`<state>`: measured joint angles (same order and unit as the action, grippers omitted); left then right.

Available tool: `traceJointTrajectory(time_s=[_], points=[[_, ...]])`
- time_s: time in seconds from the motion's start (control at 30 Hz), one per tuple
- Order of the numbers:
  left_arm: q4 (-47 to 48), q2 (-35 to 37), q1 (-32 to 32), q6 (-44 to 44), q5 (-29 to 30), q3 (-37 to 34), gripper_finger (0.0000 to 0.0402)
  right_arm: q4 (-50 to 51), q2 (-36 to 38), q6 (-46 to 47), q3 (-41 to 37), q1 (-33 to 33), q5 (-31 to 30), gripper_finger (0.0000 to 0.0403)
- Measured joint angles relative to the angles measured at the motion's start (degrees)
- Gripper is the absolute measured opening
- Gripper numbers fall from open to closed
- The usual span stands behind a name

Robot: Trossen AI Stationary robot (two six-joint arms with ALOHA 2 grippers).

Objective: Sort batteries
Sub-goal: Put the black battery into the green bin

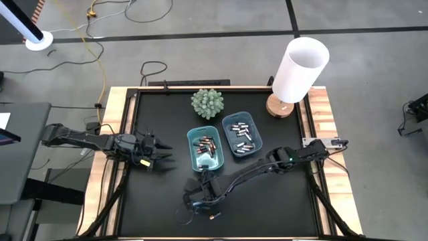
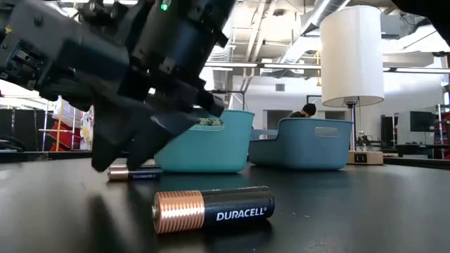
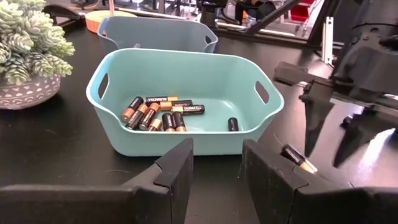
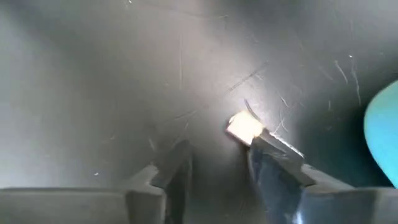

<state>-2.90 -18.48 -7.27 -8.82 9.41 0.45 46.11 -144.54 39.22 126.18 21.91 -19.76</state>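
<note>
Loose battery (image 2: pixel 213 209) lies before the right hand (image 2: pixel 151 140), whose fingers stand apart, empty; both trays (image 1: pixel 204 148) hold sorted cells.

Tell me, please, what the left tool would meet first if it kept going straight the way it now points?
Most likely the near wall of the teal plastic tray holding the dark copper-ended batteries; the left tool faces it squarely with only bare black table between, though depth is uncertain.

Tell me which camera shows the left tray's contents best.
The left wrist view: it looks down into the left tray, showing a cluster of dark, copper-ended batteries on its floor. The high view shows the same batteries, only tiny. The low view shows just the tray's outer wall. The right wrist view shows only a teal edge.
</note>
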Motion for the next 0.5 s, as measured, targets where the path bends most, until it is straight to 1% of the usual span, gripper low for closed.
traceJointTrajectory(time_s=[0.1,0.2,0.4,0.5], points=[[0.0,0.0,0.0,0.0,0.0,0.0,0.0136,-0.6,-0.9,-1.3,0.1,-0.4,-0.1,0.0201],[0.1,0.0,0.0,0.0,0.0,0.0,0.0136,-1.2,-2.1,-1.5,0.0,-0.5,-0.2,0.0221],[0.2,0.2,0.0,0.0,0.0,0.0,0.0136,-1.2,-2.4,-2.1,0.1,-0.4,0.7,0.0226],[0.2,0.1,0.0,0.0,0.0,0.0,0.0136,0.0,-1.6,-4.4,0.0,-0.5,1.2,0.0224]])
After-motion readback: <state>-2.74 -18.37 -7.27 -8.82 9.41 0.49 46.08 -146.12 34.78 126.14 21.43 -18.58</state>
